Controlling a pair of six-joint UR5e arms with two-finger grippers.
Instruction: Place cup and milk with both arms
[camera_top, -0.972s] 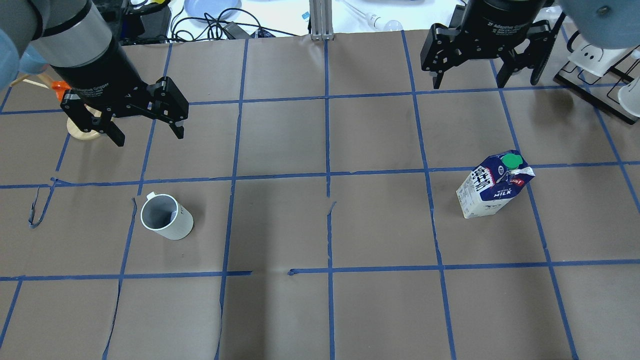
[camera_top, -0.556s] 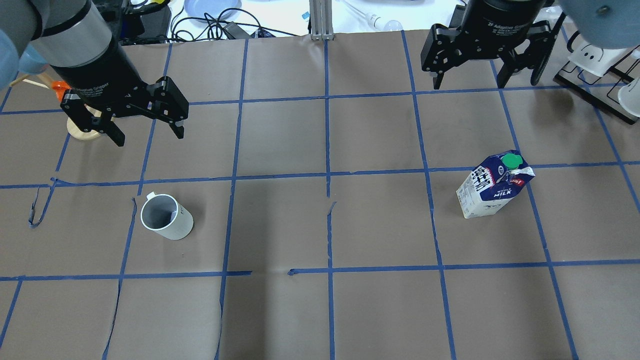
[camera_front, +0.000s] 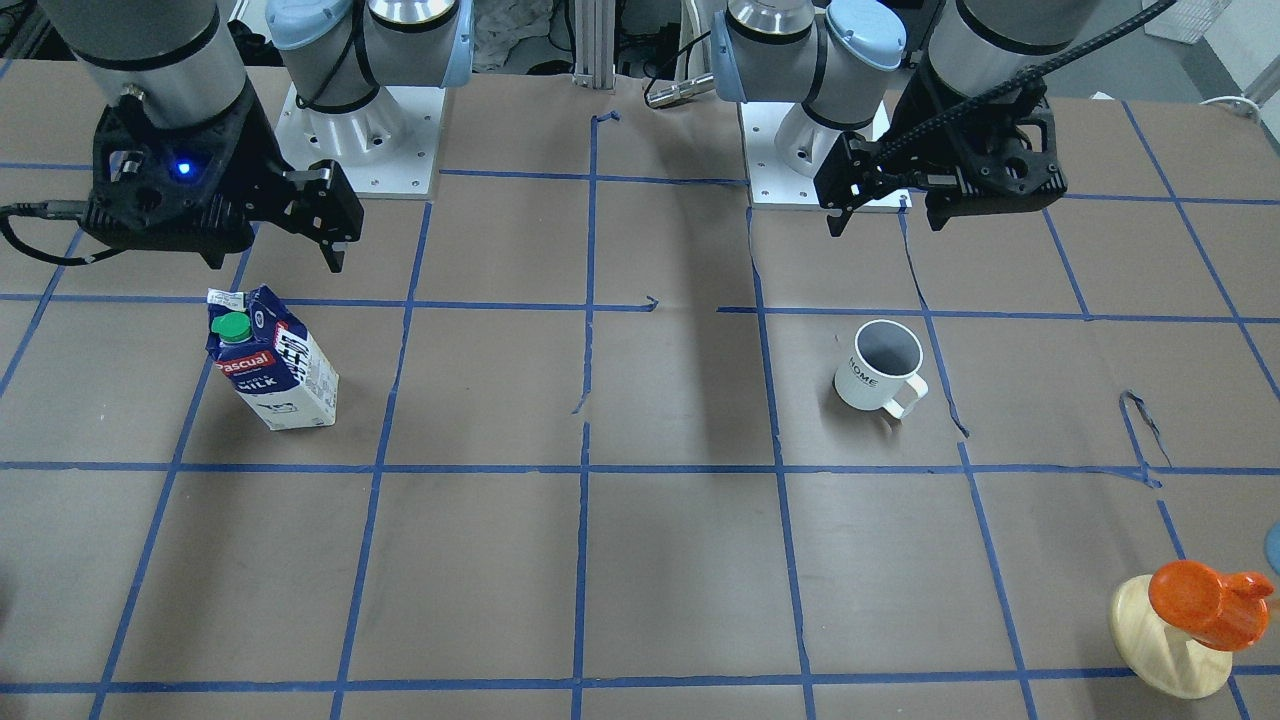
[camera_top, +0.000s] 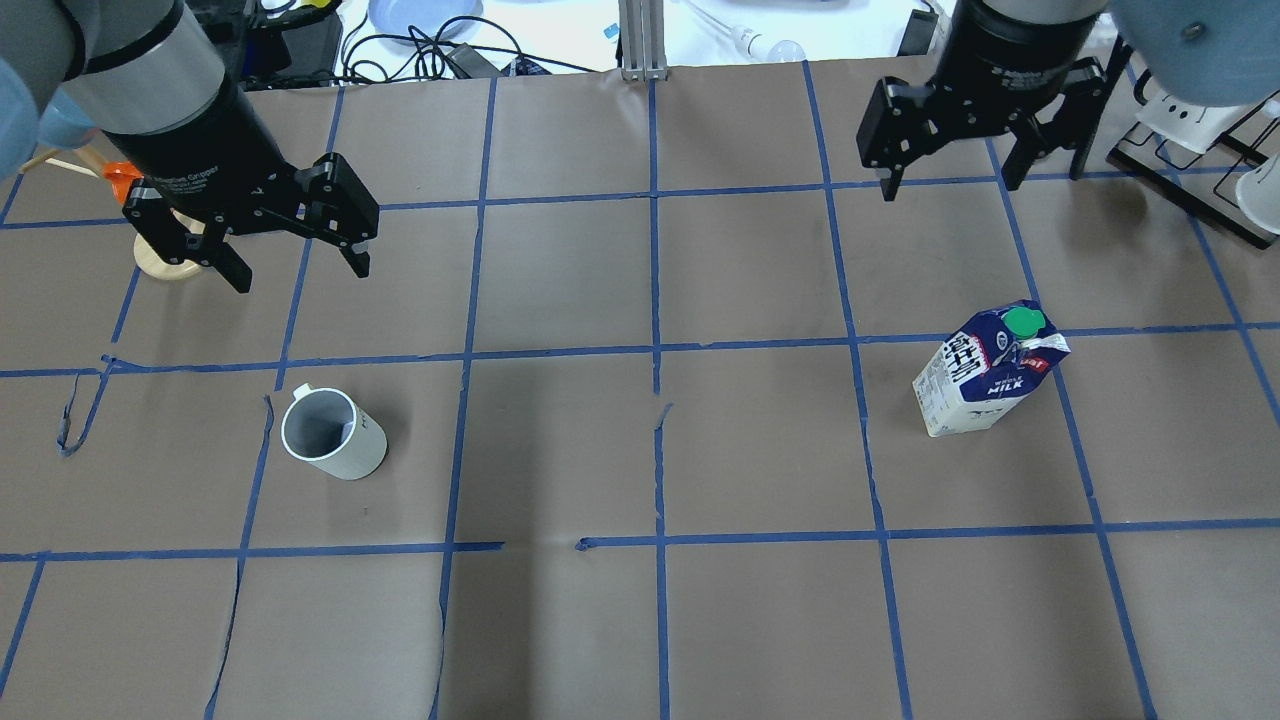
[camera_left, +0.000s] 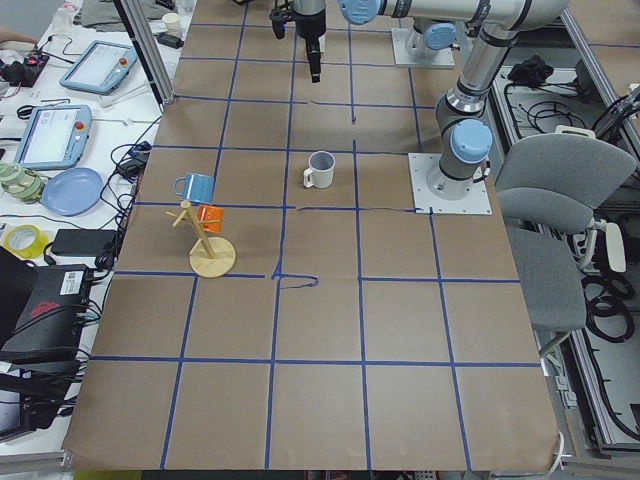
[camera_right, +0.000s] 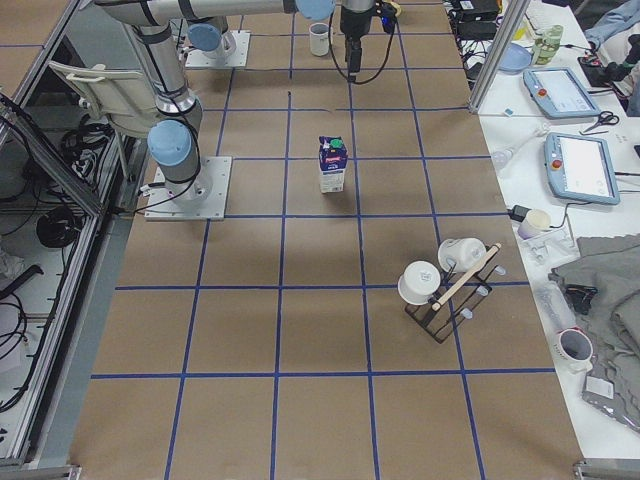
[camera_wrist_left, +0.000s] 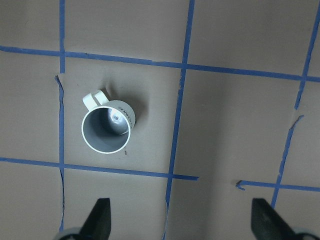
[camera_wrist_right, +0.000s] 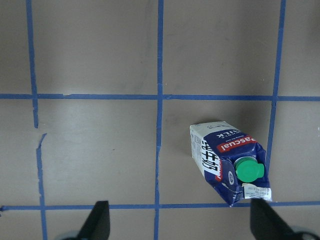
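— Brown paper crossed with blue tape lines covers the table (camera_top: 560, 280). Where is the left gripper (camera_top: 300, 275)?
— Raised above the paper, its black fingers spread wide, with nothing between them.
— And the white ceramic mug with the dark grey inside (camera_top: 335, 440)?
— Upright on the paper, lower than that gripper and well apart from it. From the left wrist camera it sits out ahead of the fingertips, about in line with one finger rather than midway between the two.
— The right gripper (camera_top: 950, 187)?
— Also held high, spread open and empty.
— Where is the dark blue and white gable-top milk carton with the green cap (camera_top: 985, 375)?
— Standing on the paper, below the right gripper and well apart from it. The right wrist camera shows it ahead of the fingertips, close to the line of one finger, not centred.
— Anything else by the left gripper?
— Yes, a pale wooden stand carrying an orange cup (camera_front: 1160, 642), out to its left on the table and well apart from the mug.
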